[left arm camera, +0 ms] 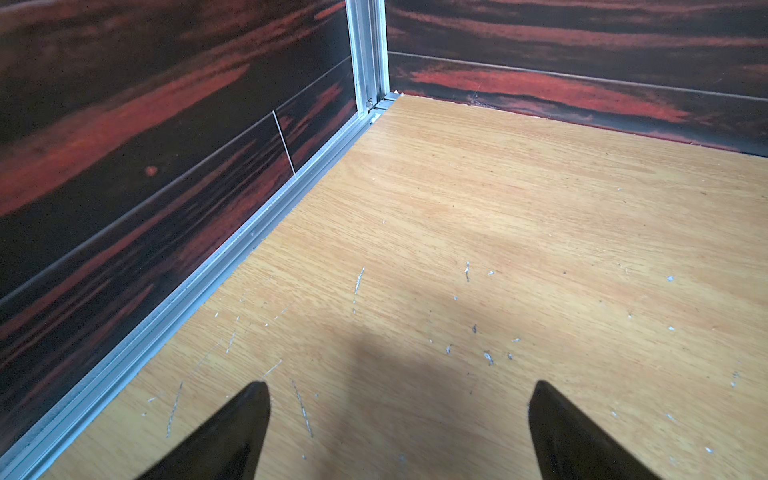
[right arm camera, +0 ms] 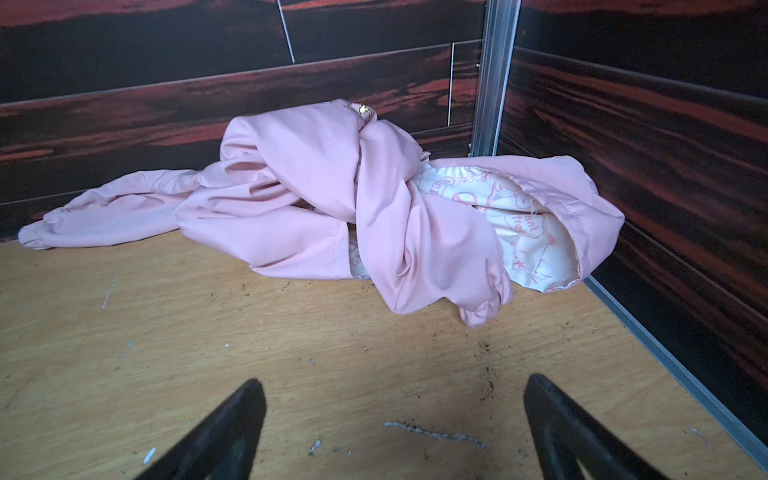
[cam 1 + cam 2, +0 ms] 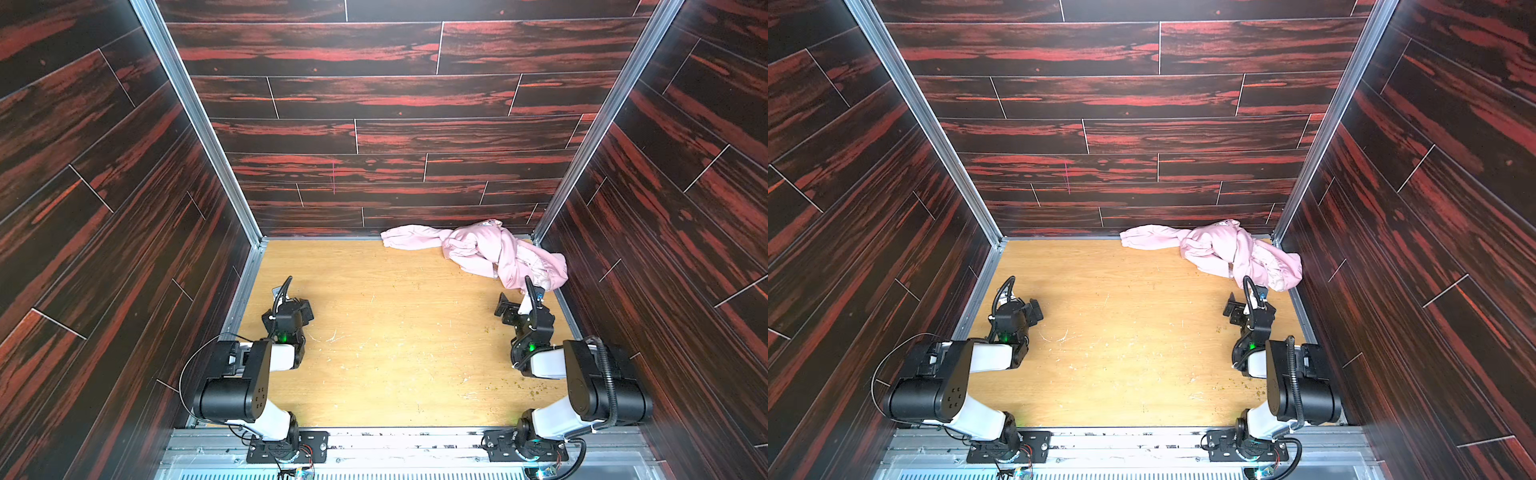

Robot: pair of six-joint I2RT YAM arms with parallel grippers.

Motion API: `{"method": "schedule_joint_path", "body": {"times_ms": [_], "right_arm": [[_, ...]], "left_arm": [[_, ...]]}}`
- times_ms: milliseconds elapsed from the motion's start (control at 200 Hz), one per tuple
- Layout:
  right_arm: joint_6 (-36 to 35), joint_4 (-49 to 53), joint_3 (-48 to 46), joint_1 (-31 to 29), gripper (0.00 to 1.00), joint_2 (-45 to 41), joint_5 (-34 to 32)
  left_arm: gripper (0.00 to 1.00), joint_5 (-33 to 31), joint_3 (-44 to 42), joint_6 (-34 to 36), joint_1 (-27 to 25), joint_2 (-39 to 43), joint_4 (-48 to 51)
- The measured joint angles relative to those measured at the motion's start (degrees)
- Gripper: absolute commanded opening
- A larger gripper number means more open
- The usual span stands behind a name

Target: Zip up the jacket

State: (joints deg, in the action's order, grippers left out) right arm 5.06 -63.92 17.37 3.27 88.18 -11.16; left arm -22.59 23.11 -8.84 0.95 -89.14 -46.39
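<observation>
Pink fabric, one item: the jacket point(image 3: 478, 253), crumpled in a heap on the worktop point(image 3: 395, 332) in the far right corner, against the back wall. One sleeve point(image 3: 409, 237) trails left along that wall. The paler printed lining point(image 2: 511, 216) is exposed on the side by the right wall. I cannot make out the zipper. Left jaws: spread, empty, over bare worktop near the left wall. Right jaws: spread, empty, near the jacket and clear of it.
</observation>
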Motion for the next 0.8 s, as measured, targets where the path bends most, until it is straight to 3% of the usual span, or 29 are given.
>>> {"method": "schedule_joint_path", "body": {"times_ms": [656, 802], "right_arm": [[0.2, 0.9, 0.0, 0.0, 0.99, -0.3, -0.6], [0.6, 7.9, 0.0, 0.0, 0.99, -8.3, -2.3]], "left_arm": [[1.0, -0.4, 0.0, -0.2, 0.0, 0.7, 0.3], [0.99, -1.2, 2.2, -0.5, 0.0, 6.6, 8.5]]}}
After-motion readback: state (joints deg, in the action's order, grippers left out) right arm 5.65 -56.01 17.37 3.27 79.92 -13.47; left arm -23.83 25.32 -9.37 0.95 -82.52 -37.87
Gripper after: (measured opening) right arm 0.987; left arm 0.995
